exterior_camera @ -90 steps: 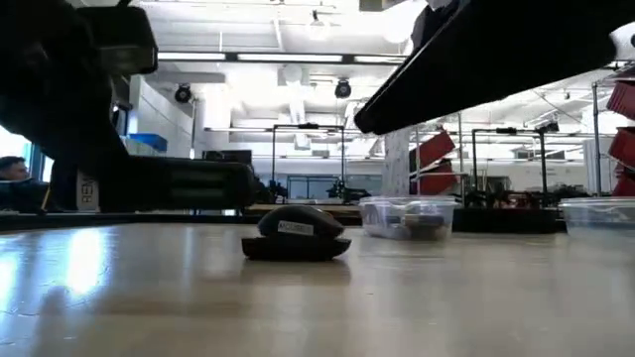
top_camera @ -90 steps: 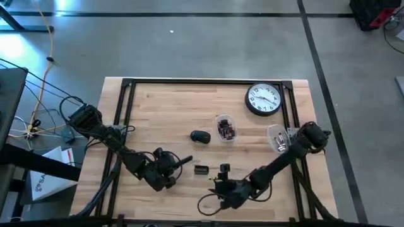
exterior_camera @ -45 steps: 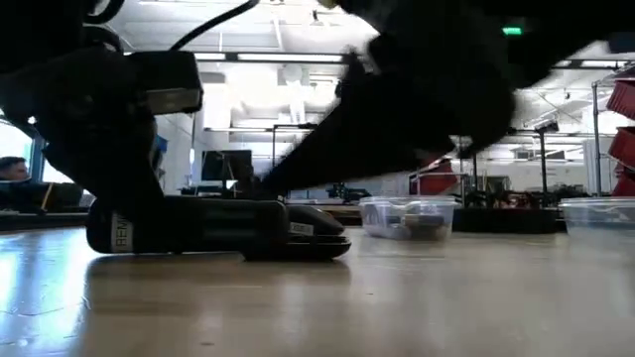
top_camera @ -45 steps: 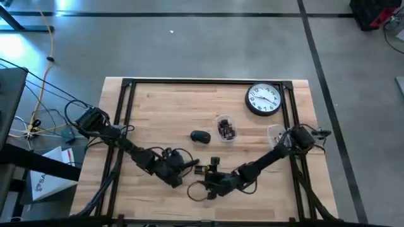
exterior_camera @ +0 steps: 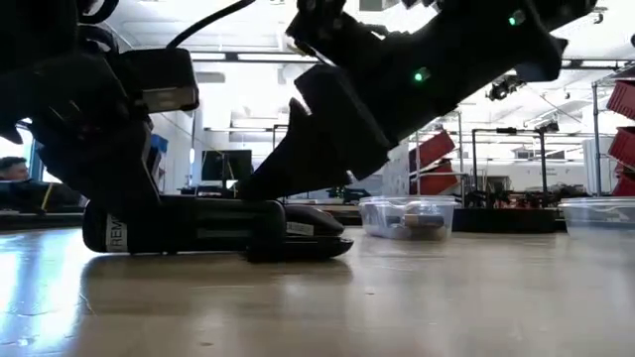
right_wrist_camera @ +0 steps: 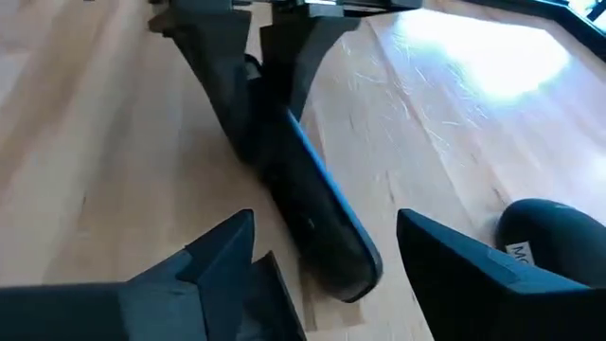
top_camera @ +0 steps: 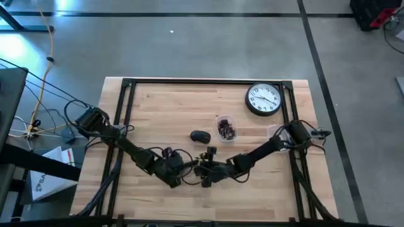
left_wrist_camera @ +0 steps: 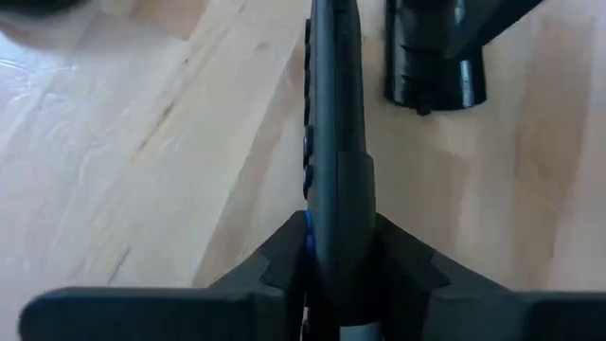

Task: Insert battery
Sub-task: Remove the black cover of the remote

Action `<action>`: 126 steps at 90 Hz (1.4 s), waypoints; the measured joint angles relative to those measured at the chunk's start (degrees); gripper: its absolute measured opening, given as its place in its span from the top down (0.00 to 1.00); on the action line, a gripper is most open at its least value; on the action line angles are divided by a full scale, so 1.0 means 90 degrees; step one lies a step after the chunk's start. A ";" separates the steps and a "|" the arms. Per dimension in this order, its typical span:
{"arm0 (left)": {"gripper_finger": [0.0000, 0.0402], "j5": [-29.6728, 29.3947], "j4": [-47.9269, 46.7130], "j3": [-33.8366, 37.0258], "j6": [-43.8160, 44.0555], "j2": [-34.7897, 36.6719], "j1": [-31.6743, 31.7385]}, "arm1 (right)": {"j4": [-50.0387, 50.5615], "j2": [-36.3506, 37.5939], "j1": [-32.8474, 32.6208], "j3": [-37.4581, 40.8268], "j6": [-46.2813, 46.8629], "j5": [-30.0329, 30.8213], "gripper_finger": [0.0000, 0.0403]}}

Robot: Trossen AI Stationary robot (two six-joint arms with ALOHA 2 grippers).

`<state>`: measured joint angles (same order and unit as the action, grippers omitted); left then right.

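Note:
A dark remote control point(right_wrist_camera: 312, 213) lies low on the wood table point(top_camera: 164, 107), and my left gripper point(top_camera: 178, 169) is shut on one end of it. My right gripper point(right_wrist_camera: 327, 284) is open. Its two fingers stand on either side of the remote's free end point(right_wrist_camera: 350, 270) without touching it. In the low view the remote point(exterior_camera: 189, 226) rests on the tabletop below both grippers. A clear tub point(top_camera: 225, 128) farther back holds small dark things. No single battery shows. My left gripper pinches the remote between its two fingers near one end point(left_wrist_camera: 336, 256), one finger on the button face and one on the back. The fingers come from the table's left and lie along the remote, which runs on past them. The remote's side edge is down on the table point(exterior_camera: 198, 248).
A black computer mouse point(top_camera: 200, 136) sits just beyond the remote, also in the right wrist view point(right_wrist_camera: 554, 232). A wall clock point(top_camera: 263, 99) lies at the far right, and a second clear tub point(top_camera: 276, 135) stands near the right arm. A black frame point(top_camera: 208, 81) runs round the table.
My right gripper has moved toward the table's left, up to the remote's free end, and stands open around it. My left gripper has shifted a little toward the right and come down, so the remote, which was held above the table, rests on it.

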<state>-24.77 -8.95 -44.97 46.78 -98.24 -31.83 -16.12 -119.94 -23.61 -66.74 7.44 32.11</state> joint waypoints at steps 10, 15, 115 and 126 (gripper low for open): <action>0.78 0.0035 -0.0028 0.0012 0.0000 -0.0009 0.0041 | 0.0007 0.0000 0.0070 0.0000 0.0011 -0.0128 0.43; 0.77 0.0039 -0.0029 0.0017 -0.0002 -0.0017 0.0041 | 0.0002 0.0000 0.0084 0.0000 0.0036 -0.0126 0.43; 0.56 -0.0519 -0.0729 0.0000 -0.0050 0.0539 0.0206 | 0.1501 0.1082 -0.0420 -0.0002 0.0335 0.0698 0.44; 0.56 -0.0864 -0.0779 -0.0001 -0.0206 0.0861 0.0206 | 0.2168 0.1415 -0.0489 -0.0002 0.0531 0.0817 0.44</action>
<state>-32.55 -15.96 -44.98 44.93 -90.48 -29.98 3.39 -107.20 -28.01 -66.76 12.23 39.46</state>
